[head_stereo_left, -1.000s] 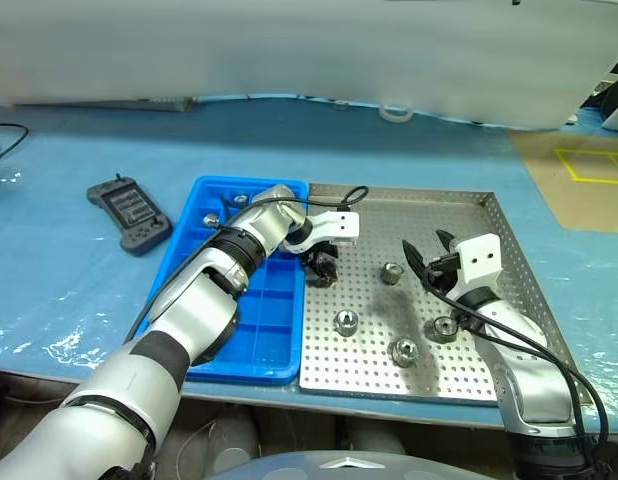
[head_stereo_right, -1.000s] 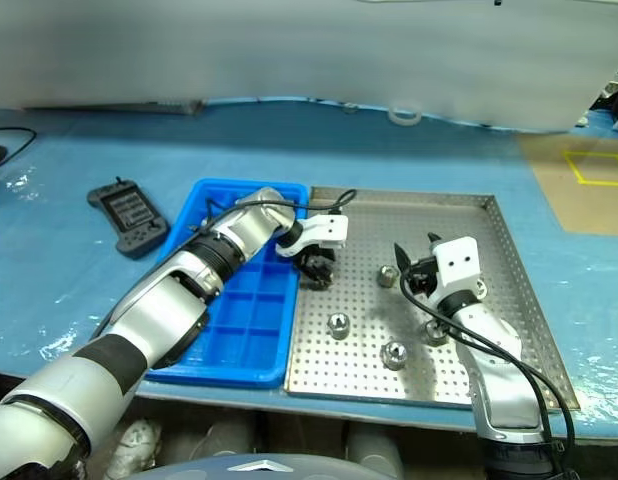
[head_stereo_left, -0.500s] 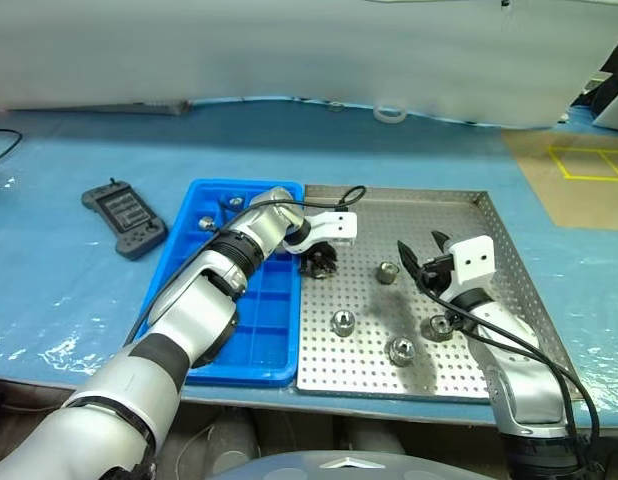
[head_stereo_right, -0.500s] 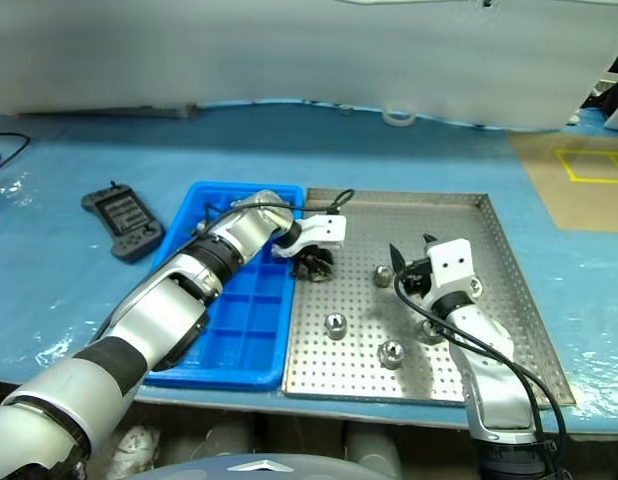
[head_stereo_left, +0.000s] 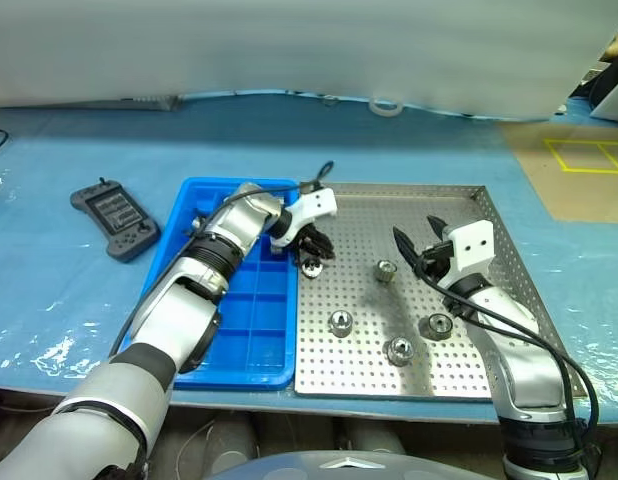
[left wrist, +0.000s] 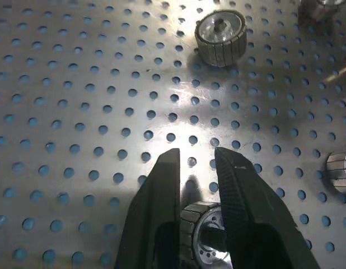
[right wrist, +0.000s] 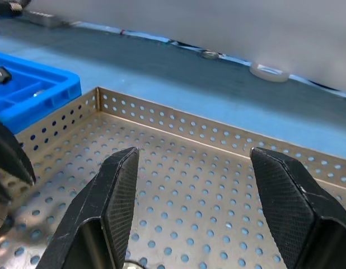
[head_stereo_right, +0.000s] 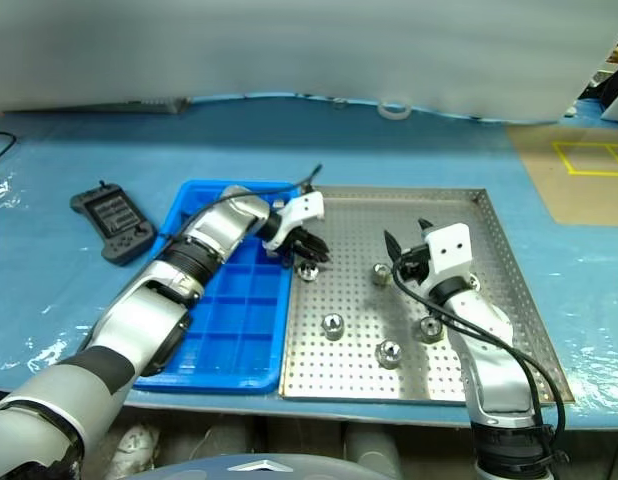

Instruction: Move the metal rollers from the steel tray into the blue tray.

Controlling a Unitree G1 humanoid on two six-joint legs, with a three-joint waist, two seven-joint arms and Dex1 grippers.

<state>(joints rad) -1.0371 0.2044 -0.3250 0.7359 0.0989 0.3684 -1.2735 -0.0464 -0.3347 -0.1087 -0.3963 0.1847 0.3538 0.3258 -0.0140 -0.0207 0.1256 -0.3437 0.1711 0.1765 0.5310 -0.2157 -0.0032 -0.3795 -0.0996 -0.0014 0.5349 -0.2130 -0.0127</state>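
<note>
Lifted and drawn toward the blue tray (head_stereo_left: 229,330) since a second ago, the left end effector (head_stereo_left: 309,250) is now nearly closed above a roller (left wrist: 204,238). Next, open it and lower it to grasp the roller. The right end effector (head_stereo_left: 421,255) hangs released over the steel tray (head_stereo_left: 469,375), where six rollers (head_stereo_left: 341,322) remain.

A dark grey handheld controller with a small screen (head_stereo_left: 114,219) lies on the blue-covered desk (head_stereo_left: 49,270), a white ring (head_stereo_left: 386,105) rests near its far edge, and yellow tape lines (head_stereo_left: 587,155) mark a brown surface to the right.
</note>
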